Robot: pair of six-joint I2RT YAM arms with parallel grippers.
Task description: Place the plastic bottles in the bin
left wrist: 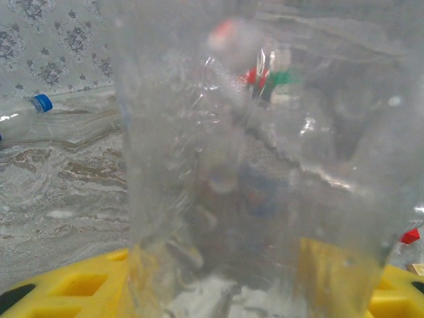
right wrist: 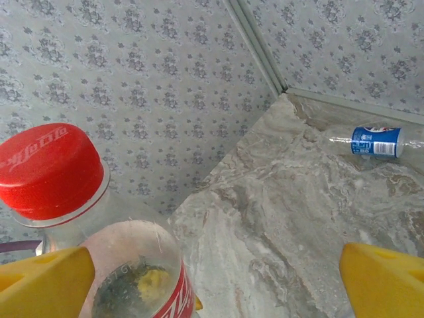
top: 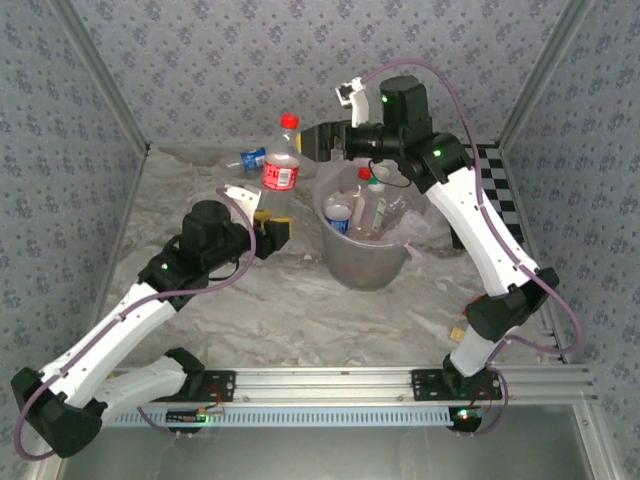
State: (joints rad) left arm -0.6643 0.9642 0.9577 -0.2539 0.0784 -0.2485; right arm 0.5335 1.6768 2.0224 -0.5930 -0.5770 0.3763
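Right now the left end effector [top: 272, 232] is clamped on the lower body of a red-capped bottle [top: 282, 160], which stands upright between its yellow fingers [left wrist: 73, 288]. The bin [top: 365, 275] sits just to the right of this end effector and already holds several bottles [top: 340, 215]. The right end effector [right wrist: 215, 285] is spread wide with nothing between its fingers. It hangs raised near the bin's far side, and the red cap sits just off its left finger. Beyond it, well apart, a blue-labelled bottle [right wrist: 374, 141] lies on its side on the surface [top: 280, 320].

The main risk, as I judge it, is the low grip. The bottle is tall and thin-walled, so a quick swing toward the bin could make it lean or slip out between the fingers. The two end effectors are also close together around the cap, and a move by either could knock the bottle or make the arms collide. If the bottle is carried too low it may catch the bin's rim or liner and tip the bin. If it is let go too early it lands on the surface beside the bin.
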